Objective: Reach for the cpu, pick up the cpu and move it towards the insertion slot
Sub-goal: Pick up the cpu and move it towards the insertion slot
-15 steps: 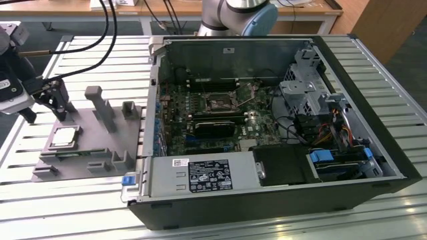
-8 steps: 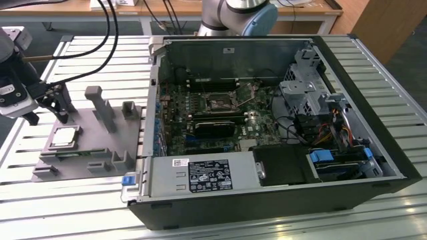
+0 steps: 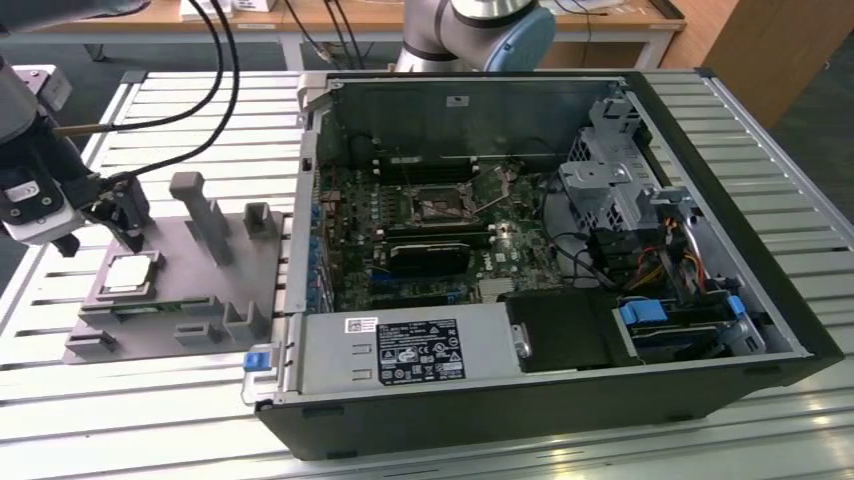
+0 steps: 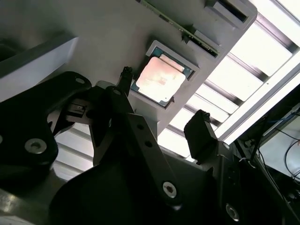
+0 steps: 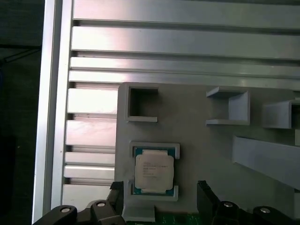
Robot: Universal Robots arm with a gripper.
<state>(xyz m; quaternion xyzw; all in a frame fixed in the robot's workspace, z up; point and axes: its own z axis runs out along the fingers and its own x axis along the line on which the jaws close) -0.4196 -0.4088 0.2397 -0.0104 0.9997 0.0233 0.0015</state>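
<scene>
My gripper [image 3: 134, 238] hangs low over the grey plate [image 3: 200, 300], its two dark fingers [image 4: 201, 136] spread apart and clamped on nothing. In both wrist views the fingers stand to either side of the cpu [image 5: 153, 171], with bare plate showing between each finger and the chip. I cannot tell whether a fingertip touches the plate.

The cpu [image 3: 130, 272] lies flat, silver top up, in a shallow square pocket with raised lips near one corner of the plate. In the second wrist view its top [image 4: 159, 79] catches a pale glare. Upright posts [image 3: 200, 215] rise from the plate just beside the pocket.

The plate rests on a tabletop [image 3: 747, 440] of long ribbed aluminium slats that shine under the room light, with dark grooves between them. On the exterior view's right of the plate, an open black computer case [image 3: 534, 420] lies on its side, touching or nearly touching the plate's edge. The insertion slot [image 3: 438, 208] sits on the green board inside it, a small square with a dark centre and a metal frame, well apart from the cpu.

Behind the tabletop, my arm's grey and blue base [image 3: 481, 25] stands at the far edge. Beyond it run wooden-topped desks [image 3: 601, 15], and black cables [image 3: 220, 60] droop down toward my wrist.
</scene>
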